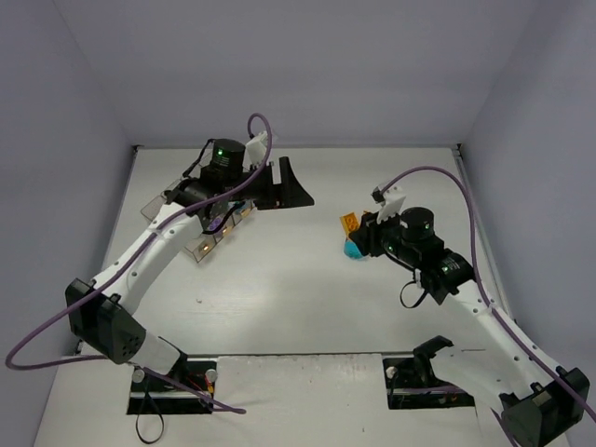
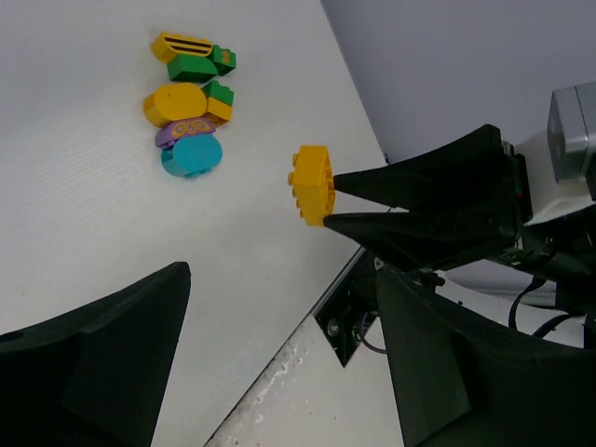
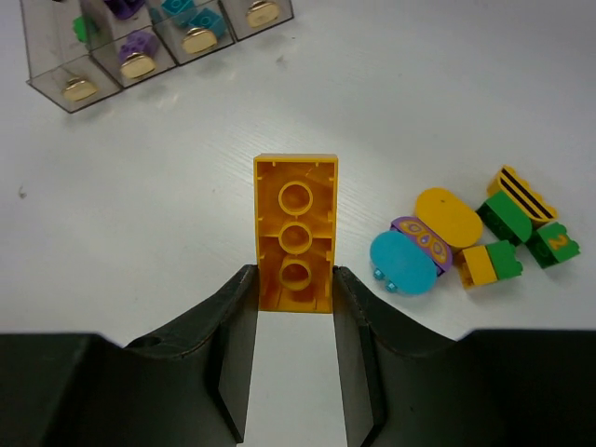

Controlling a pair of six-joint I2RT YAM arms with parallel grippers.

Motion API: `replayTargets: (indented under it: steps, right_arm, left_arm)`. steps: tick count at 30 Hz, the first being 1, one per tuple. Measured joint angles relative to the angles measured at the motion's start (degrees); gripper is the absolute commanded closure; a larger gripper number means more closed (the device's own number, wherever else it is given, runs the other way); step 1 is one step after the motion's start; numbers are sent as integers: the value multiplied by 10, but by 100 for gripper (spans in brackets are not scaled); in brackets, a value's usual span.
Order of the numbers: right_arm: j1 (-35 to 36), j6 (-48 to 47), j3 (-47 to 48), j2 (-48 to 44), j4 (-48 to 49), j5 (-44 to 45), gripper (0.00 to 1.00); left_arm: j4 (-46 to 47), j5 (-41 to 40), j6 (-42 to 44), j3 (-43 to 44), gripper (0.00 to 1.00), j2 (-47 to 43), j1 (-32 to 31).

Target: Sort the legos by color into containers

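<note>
Right gripper (image 3: pixel 293 272) clamps orange brick (image 3: pixel 296 205) by one end — left gripper (image 2: pixel 284 270) gapes, empty.

The left arm (image 1: pixel 154 247) crosses above the containers (image 1: pixel 207 244), closing off their tops. The left end effector (image 1: pixel 284 186), jaws wide and empty, hangs just past their right end. Right of the containers, a broad stretch of bare tabletop (image 1: pixel 279 279) gives free passage as far as the loose legos (image 3: pixel 447 219). There the right end effector (image 3: pixel 293 279), clamped on an orange brick (image 3: pixel 296 223), blocks the way.
</note>
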Motion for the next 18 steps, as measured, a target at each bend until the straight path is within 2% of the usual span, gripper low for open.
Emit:
replayTargets:
  steps: [10, 14, 18]
  right_arm:
    - [49, -2, 0, 0, 21, -17, 100]
    - [54, -2, 0, 0, 28, -19, 100]
    - [54, -2, -3, 1, 30, -19, 100]
  left_arm:
    - [10, -10, -28, 33, 27, 101, -77]
    - [3, -15, -29, 44, 36, 123, -94]
    - [-2, -17, -29, 54, 56, 133, -98]
